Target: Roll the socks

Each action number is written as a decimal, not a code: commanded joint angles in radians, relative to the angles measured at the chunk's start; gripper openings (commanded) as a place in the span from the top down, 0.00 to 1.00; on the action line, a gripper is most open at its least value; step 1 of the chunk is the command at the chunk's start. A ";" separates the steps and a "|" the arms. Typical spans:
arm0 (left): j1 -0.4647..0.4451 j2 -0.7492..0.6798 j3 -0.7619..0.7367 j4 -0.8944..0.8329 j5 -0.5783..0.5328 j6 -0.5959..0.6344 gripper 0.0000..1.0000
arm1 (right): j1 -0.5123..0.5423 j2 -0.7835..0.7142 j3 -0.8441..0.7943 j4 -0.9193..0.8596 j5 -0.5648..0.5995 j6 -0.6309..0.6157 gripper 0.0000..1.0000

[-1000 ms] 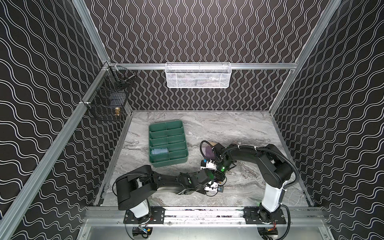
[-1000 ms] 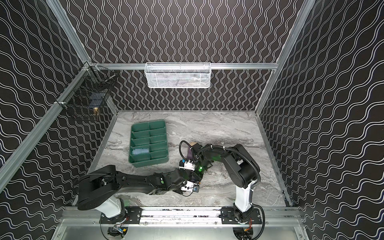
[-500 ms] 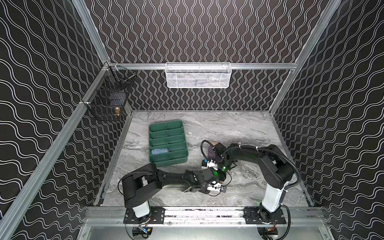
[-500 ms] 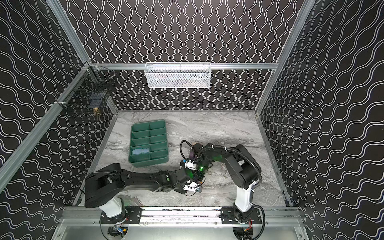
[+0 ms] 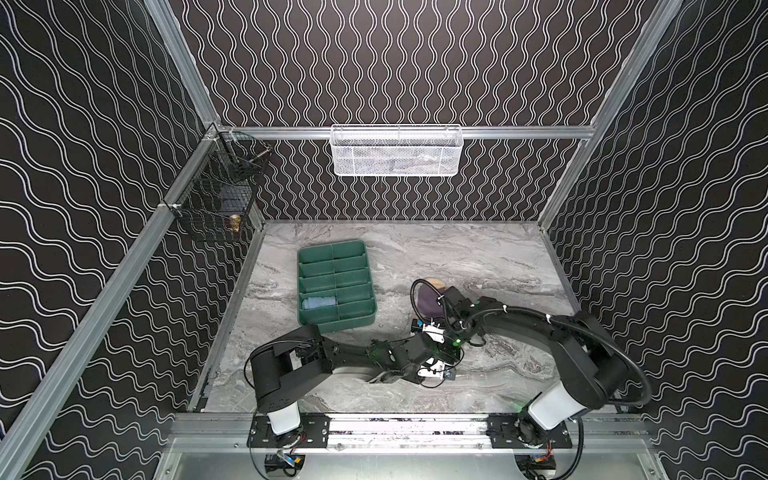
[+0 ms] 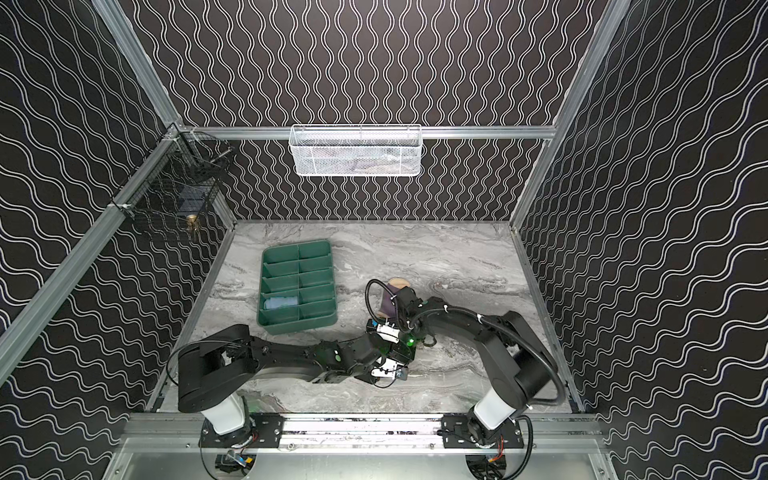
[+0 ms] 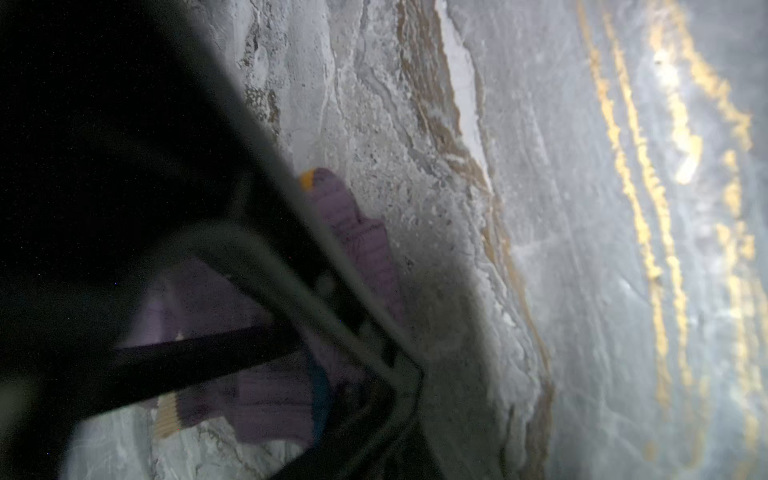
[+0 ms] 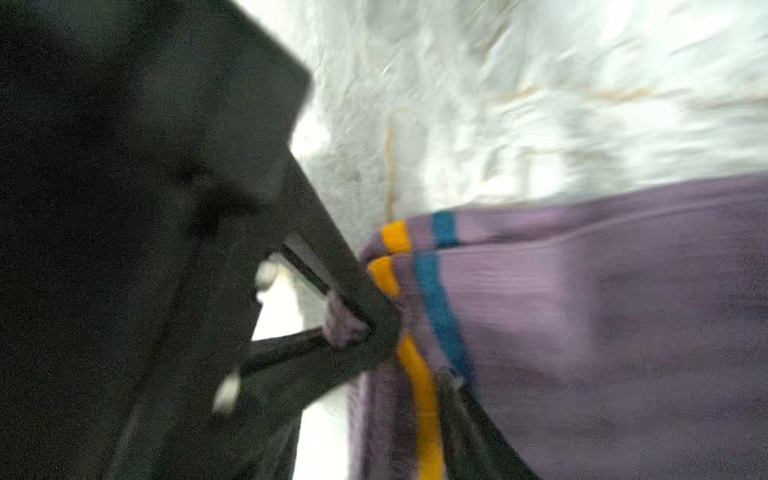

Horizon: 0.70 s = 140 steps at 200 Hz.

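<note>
The purple ribbed sock with a tan toe (image 5: 427,302) lies unrolled between the grey marble table's (image 5: 498,257) centre and right edge. The light blue rolled sock (image 5: 319,302) sits in the green divided tray (image 5: 365,318). The left end effector (image 7: 395,370) is clenched on the purple cuff. The right end effector (image 5: 440,345) is opening, not gripping. Next, I judge, the cuff needs turning tightly toward the toe. Since a second ago, the left arm has moved only slightly.

Purple sock (image 5: 427,302): ribbed knit, tan toe, orange and blue stripes near the cuff. Not rolled. Lies on the tabletop (image 5: 498,266) right of centre, toe end toward the back wall, cuff end bunched and folded, partly hidden.

Light blue sock (image 5: 319,302): rolled up, lying in a left-hand compartment near the front end of the green tray (image 5: 332,245).
</note>
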 commanded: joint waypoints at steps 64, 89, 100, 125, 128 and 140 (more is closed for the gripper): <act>0.043 -0.014 0.090 -0.515 0.207 -0.001 0.99 | -0.140 -0.228 -0.081 0.293 0.400 0.128 0.40; 0.124 0.015 0.212 -0.706 0.352 -0.044 0.98 | -0.181 -0.322 -0.132 0.442 0.661 0.252 0.41; 0.157 0.028 0.256 -0.776 0.424 -0.053 0.96 | -0.183 -0.400 -0.173 0.511 0.760 0.289 0.41; 0.223 0.072 0.336 -0.881 0.531 -0.064 0.94 | -0.172 -0.638 -0.269 0.625 0.767 0.313 0.44; 0.231 0.078 0.344 -0.887 0.541 -0.066 0.94 | -0.167 -0.668 -0.280 0.632 0.752 0.311 0.45; 0.261 0.111 0.382 -0.929 0.591 -0.062 0.93 | -0.106 -0.795 -0.331 0.671 0.736 0.285 0.50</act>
